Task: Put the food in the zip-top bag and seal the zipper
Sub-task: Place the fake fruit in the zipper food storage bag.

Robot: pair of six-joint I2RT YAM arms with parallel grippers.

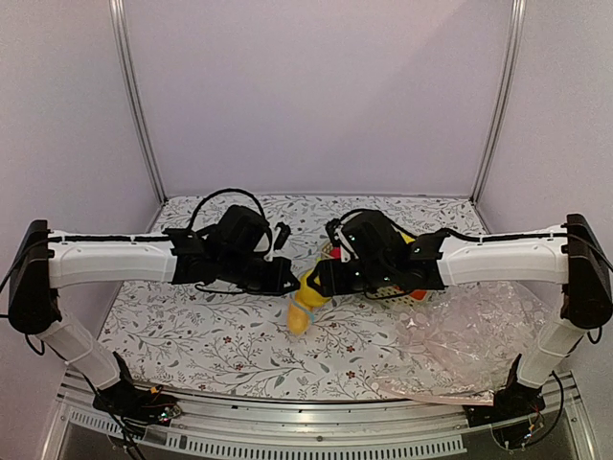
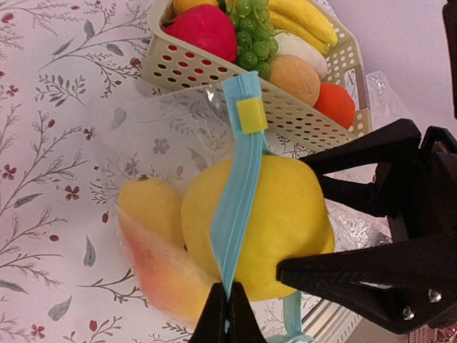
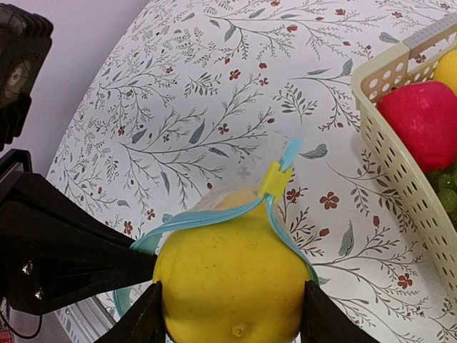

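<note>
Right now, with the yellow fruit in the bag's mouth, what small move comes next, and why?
Probably the right gripper should push the yellow fruit slightly deeper, then let go. The zipper loops around it, so the mouth cannot close; the left gripper pinches the zipper, and the orange-yellow fruit already lies inside the zip-top bag.

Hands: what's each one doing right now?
Left hand: closed, pinching the zipper.
Right hand: holding the yellow fruit.
</note>
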